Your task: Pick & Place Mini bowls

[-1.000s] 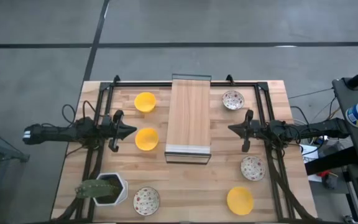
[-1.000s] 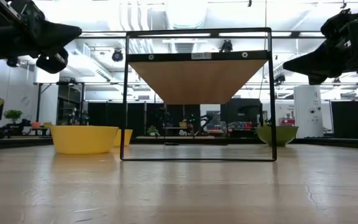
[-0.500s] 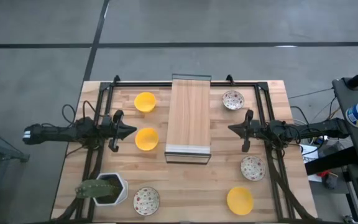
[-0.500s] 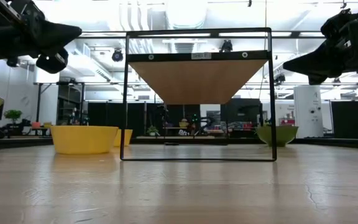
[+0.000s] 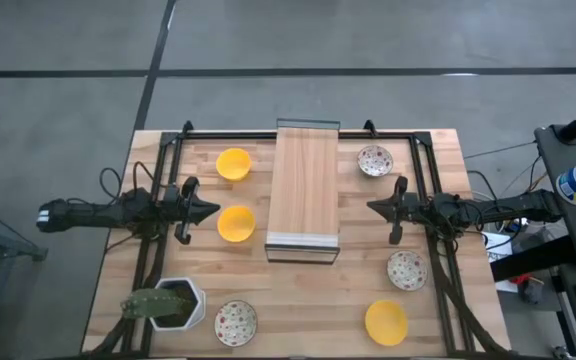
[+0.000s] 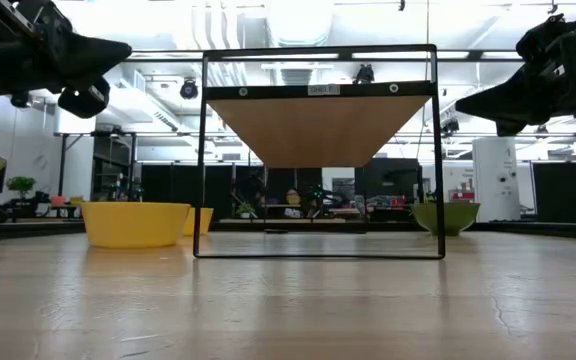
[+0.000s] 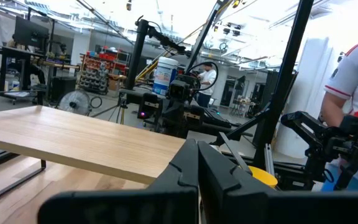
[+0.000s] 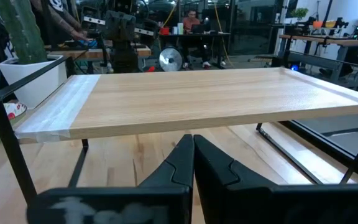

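3 yellow bowls [image 5: 234, 163], 3 white speckled red-green bowls [image 5: 374, 160], dark arms

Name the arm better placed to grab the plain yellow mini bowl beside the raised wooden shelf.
Left. The left gripper, shut, hovers right beside that yellow bowl; the right gripper sits across the wooden shelf.

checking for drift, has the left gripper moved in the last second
No. In the high view the left gripper sits beside the same yellow bowl, left of the wooden shelf, exactly as before.
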You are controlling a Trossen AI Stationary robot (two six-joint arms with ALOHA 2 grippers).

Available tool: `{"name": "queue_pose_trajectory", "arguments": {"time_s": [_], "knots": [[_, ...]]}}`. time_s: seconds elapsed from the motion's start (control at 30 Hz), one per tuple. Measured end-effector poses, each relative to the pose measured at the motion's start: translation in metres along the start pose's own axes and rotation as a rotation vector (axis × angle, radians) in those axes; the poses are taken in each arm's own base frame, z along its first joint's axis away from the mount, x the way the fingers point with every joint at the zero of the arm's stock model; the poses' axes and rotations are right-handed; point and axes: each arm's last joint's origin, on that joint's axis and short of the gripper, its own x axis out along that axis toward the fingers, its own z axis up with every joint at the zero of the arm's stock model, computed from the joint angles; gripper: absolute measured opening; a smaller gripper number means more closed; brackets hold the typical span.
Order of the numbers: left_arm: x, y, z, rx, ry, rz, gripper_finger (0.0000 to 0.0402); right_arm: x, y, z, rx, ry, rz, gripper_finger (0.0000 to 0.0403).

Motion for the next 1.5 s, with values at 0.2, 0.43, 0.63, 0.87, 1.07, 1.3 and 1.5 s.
{"name": "queue_pose_trajectory", "arguments": {"time_s": [0.2,0.43,0.63,0.87,1.07,1.3,1.5], "knots": [[0.000,0.000,0.000,0.000,0.000,0.000,0.0000,0.000,0.000,0.000,-0.001,-0.001,0.000,0.0009],[0.000,0.000,0.000,0.000,0.000,0.000,0.0000,0.000,0.001,0.005,0.295,-0.040,0.053,0.0008],[0.000,0.000,0.000,0.000,0.000,0.000,0.0000,-0.002,0.002,0.016,0.786,-0.128,0.113,0.0009],[0.000,0.000,0.000,0.000,0.000,0.000,0.0000,-0.006,-0.004,0.034,1.282,-0.372,0.104,0.0008],[0.000,0.000,0.000,0.000,0.001,0.000,0.0000,-0.008,-0.003,0.064,1.267,-0.490,0.163,0.0009],[0.000,0.000,0.000,0.000,0.003,0.001,0.0000,0.004,0.006,0.146,0.871,-0.190,-0.013,0.0009],[0.000,0.000,0.000,0.000,0.003,0.001,0.0000,0.001,0.002,0.165,0.607,0.310,-0.320,0.0009]]}}
